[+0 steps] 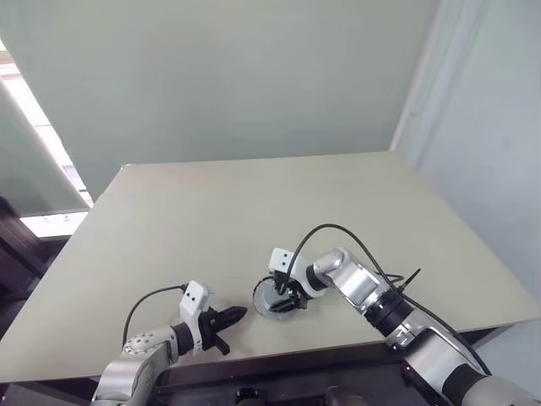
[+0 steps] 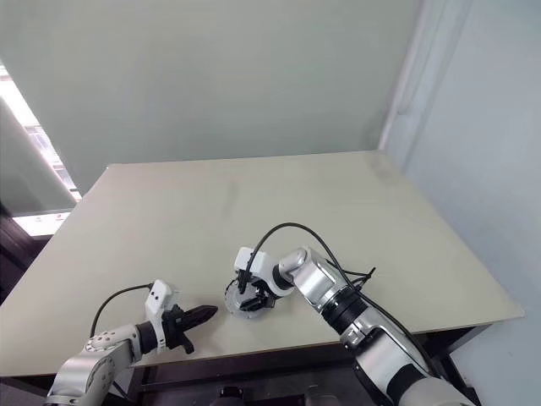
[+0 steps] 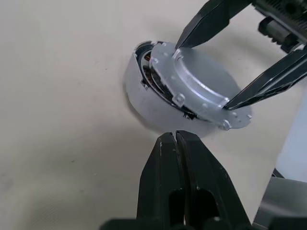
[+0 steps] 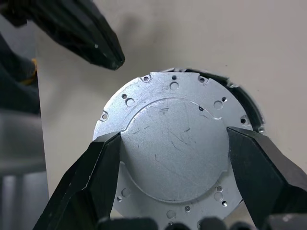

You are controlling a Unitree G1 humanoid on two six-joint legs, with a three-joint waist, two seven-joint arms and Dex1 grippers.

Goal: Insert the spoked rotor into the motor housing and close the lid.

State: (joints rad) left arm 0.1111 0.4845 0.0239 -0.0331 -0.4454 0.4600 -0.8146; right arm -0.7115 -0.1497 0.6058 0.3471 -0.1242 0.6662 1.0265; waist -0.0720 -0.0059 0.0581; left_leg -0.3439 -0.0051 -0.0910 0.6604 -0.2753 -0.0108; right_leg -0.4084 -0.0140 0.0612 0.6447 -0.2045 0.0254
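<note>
The lid is a round silver plate with screw holes, and copper-coloured windings peek out under its edge (image 3: 158, 84). It sits tilted on a shallow round drum with a dark rim (image 4: 248, 103), which I take for the motor housing. My right gripper (image 4: 173, 136) is shut on the plate's raised centre, one finger on each side. My left gripper (image 3: 175, 136) is shut and empty, with its tip just short of the drum's wall. The stack (image 1: 275, 299) rests near the table's front edge. The lid is in my right gripper.
The beige table (image 1: 254, 194) stretches away bare behind the parts, with a pale wall beyond it. The table's front edge (image 1: 321, 348) runs close below both grippers. A black cable (image 1: 338, 230) loops above my right wrist.
</note>
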